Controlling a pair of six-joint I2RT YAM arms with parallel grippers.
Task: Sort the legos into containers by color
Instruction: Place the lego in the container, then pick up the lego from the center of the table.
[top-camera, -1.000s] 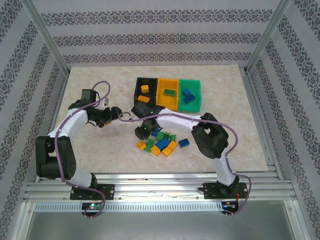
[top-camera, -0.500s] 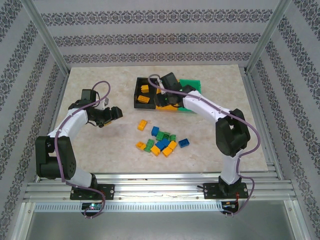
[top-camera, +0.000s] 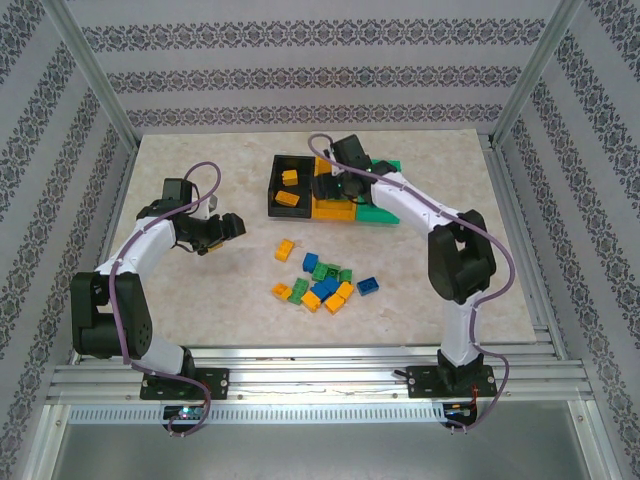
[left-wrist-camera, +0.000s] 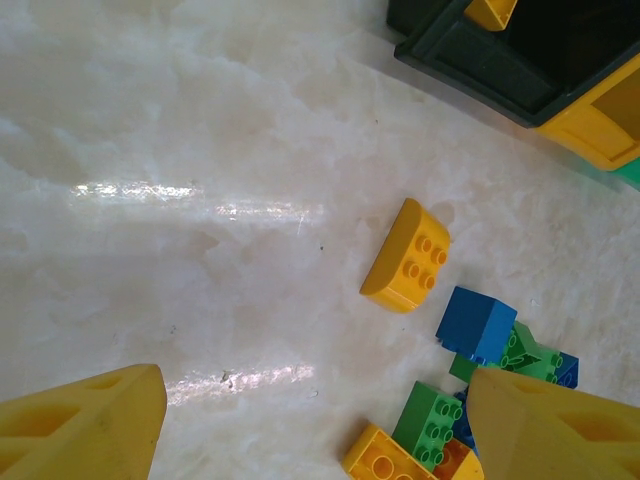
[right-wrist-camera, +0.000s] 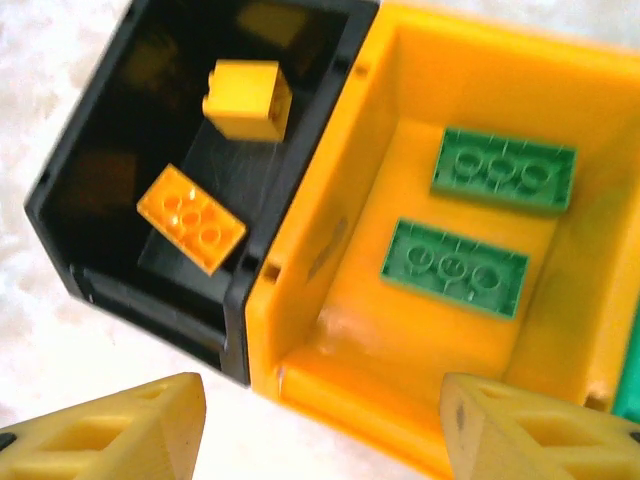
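Seen from overhead, the three containers sat joined in a row toward 12 o'clock on the table (top-camera: 180, 165). The black bin (top-camera: 272, 186) was at the 9 o'clock end, the yellow-orange bin (top-camera: 338, 211) in the middle and the green bin (top-camera: 382, 214) at the 3 o'clock end. The right gripper (top-camera: 330, 187) hung over the boundary between the black and yellow-orange bins, and its arm crossed above the green one. In the right wrist camera its fingers (right-wrist-camera: 110, 430) stood apart with nothing between them. Below them the black bin held two yellow-orange bricks, one cube-like (right-wrist-camera: 247, 98) and one flat (right-wrist-camera: 191, 218). The yellow-orange bin held two green plates (right-wrist-camera: 455, 268) lying side by side. The loose legos (top-camera: 322, 280) lay in a cluster of blue, green and yellow-orange at 6 o'clock from the bins. A single yellow brick (top-camera: 286, 249) lay just off the cluster toward 10 o'clock. The left gripper (top-camera: 224, 232) hovered at 9 o'clock from that brick, well apart from the bins. In the left wrist camera its yellow fingers (left-wrist-camera: 85, 430) were spread wide and empty above bare table. There the rounded yellow brick lay studs up near the centre, with a blue brick (left-wrist-camera: 476, 325) and a green brick (left-wrist-camera: 432, 425) toward 5 o'clock from it, and a corner of the black bin at 1 o'clock.
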